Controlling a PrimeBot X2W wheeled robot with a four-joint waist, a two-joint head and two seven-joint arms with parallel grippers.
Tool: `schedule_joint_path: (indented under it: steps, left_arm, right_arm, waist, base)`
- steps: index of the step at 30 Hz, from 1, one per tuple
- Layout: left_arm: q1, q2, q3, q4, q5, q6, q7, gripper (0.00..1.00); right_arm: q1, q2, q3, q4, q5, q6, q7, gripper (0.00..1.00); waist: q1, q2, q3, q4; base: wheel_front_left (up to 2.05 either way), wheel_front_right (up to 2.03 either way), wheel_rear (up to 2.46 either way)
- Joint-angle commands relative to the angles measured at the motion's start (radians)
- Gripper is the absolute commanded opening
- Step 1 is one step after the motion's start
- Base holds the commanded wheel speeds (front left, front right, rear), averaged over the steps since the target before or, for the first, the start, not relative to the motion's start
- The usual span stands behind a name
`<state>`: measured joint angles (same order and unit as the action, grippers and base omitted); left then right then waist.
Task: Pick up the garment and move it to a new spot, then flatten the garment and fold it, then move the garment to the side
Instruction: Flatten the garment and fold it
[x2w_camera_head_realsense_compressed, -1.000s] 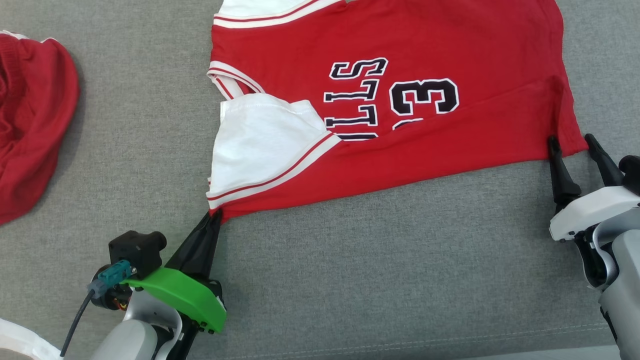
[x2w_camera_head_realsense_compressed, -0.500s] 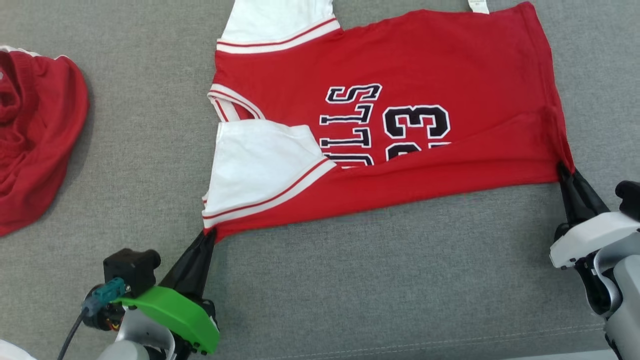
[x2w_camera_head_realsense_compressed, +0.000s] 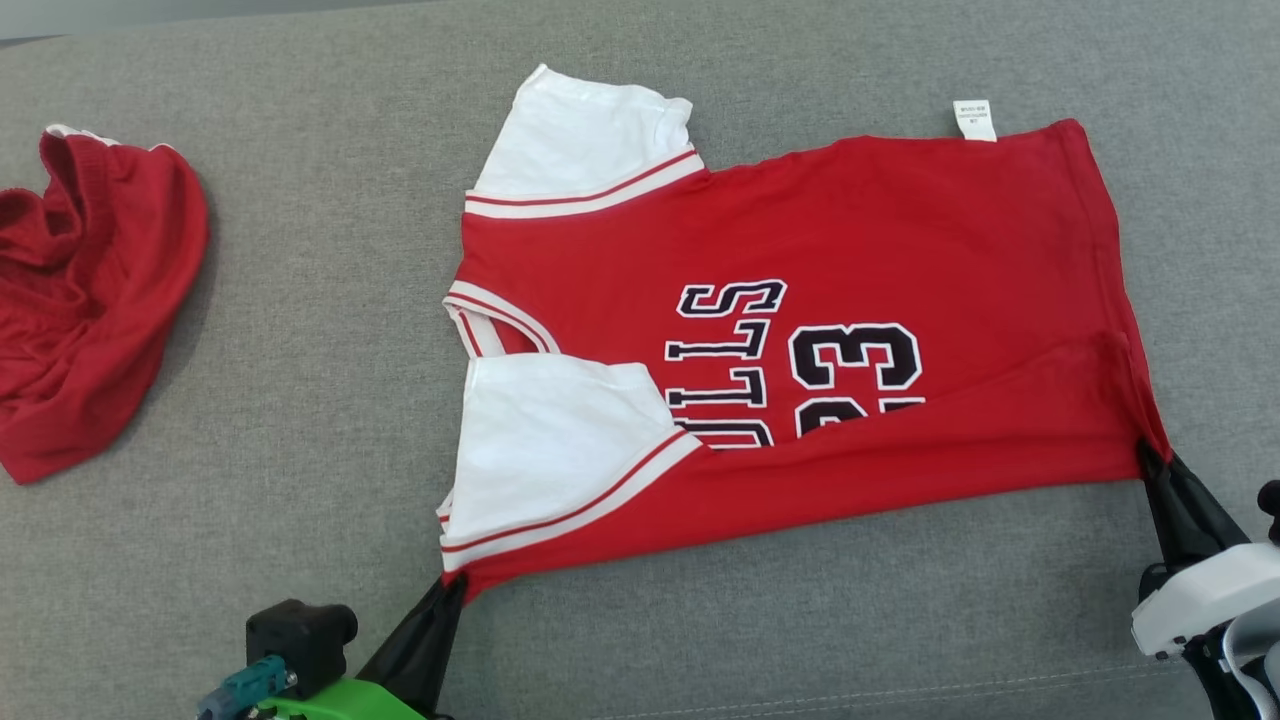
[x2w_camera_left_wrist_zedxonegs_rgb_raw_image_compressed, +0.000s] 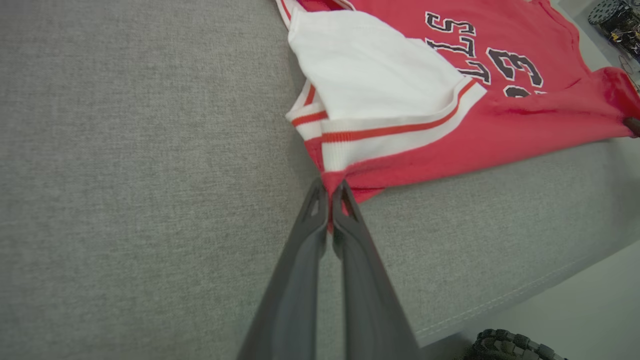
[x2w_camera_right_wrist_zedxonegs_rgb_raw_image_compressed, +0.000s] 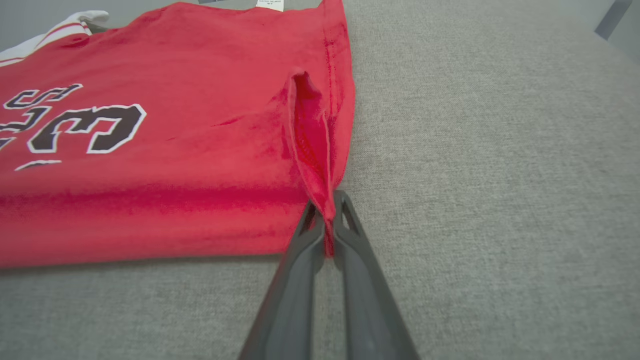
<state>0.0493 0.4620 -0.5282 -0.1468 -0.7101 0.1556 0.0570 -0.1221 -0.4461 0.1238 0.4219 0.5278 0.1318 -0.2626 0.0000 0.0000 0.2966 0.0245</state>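
jersey (x2w_camera_head_realsense_compressed: 800, 230) pinched at both near corners
left tool (x2w_camera_head_realsense_compressed: 452, 592) and right tool (x2w_camera_head_realsense_compressed: 1158, 468) each clamp cloth; lift evenly, holding the edge taut (no sag).

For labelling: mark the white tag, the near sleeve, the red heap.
white tag (x2w_camera_head_realsense_compressed: 974, 120), head view, its middle
near sleeve (x2w_camera_head_realsense_compressed: 548, 440), head view, white panel
red heap (x2w_camera_head_realsense_compressed: 95, 310), head view, its middle

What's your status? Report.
Left gripper shut on jersey, shoulder corner. Right gripper shut on hem corner. Near edge folded over. Red cloth apart, at left.
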Motion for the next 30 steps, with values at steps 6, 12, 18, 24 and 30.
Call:
schedule_joint_path:
  steps: [6,12,18,24,30]
  left_arm:
    - [0.036,0.02,-0.031,-0.025,-0.001,0.023,0.059,0.0]
    - [0.037,0.019,-0.032,-0.017,-0.013,0.036,0.08,0.0]
    - [0.014,0.019,-0.037,0.019,-0.005,0.021,0.072,1.0]
    - [-0.016,0.023,-0.036,0.042,0.017,0.005,0.037,1.0]
    - [-0.105,0.052,0.015,-0.027,0.058,0.018,0.008,1.0]
  right_arm:
    - [0.07,-0.009,-0.028,-0.041,-0.01,-0.002,-0.003,0.0]
    - [0.075,-0.01,-0.042,-0.046,-0.025,-0.002,-0.003,0.1]
    - [0.078,0.0,-0.054,-0.05,-0.039,-0.002,-0.003,1.0]
    - [0.085,-0.006,-0.076,-0.107,-0.078,-0.002,-0.003,1.0]
    - [0.051,0.014,-0.086,-0.181,-0.131,-0.002,-0.003,1.0]
  waist:
    - [0.0,0.0,-0.003,0.011]
    - [0.0,0.0,-0.004,0.008]
    - [0.0,0.0,-0.009,0.008]
    - [0.0,0.0,-0.012,0.002]
    - [0.0,0.0,-0.012,-0.003]
  base:
    - [0.0,0.0,0.0]
    - [0.0,0.0,0.0]
    - [0.0,0.0,0.0]
    - [0.0,0.0,0.0]
    - [0.0,0.0,0.0]
